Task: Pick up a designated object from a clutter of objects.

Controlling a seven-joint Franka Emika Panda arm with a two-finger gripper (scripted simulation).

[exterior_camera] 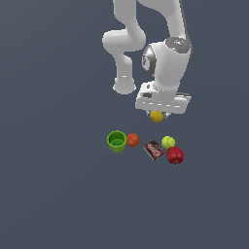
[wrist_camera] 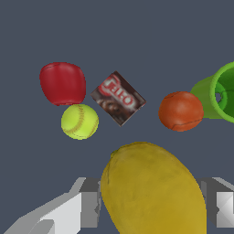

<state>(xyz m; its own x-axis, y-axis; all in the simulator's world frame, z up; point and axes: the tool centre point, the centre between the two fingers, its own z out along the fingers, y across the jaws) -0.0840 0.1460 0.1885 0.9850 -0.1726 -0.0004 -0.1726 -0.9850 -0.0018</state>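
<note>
Just right of centre in the exterior view, the gripper (exterior_camera: 157, 115) hangs above the floor (exterior_camera: 58, 194) with its fingers (wrist_camera: 87, 203) clamped on the lemon (exterior_camera: 156, 116). Below it, 5 items sit in a loose row: green cup (exterior_camera: 116, 141), orange-red ball (exterior_camera: 132, 140), dark brown box (exterior_camera: 153, 150), yellow-green ball (exterior_camera: 168, 142) and red rounded object (exterior_camera: 175, 155), the last 2 touching. The lemon (wrist_camera: 153, 189) fills the wrist view.

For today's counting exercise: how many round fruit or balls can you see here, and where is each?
3. The lemon sits between the gripper fingers. The orange ball lies beside the green cup. The yellow-green ball touches the red object. None seem hidden.
</note>
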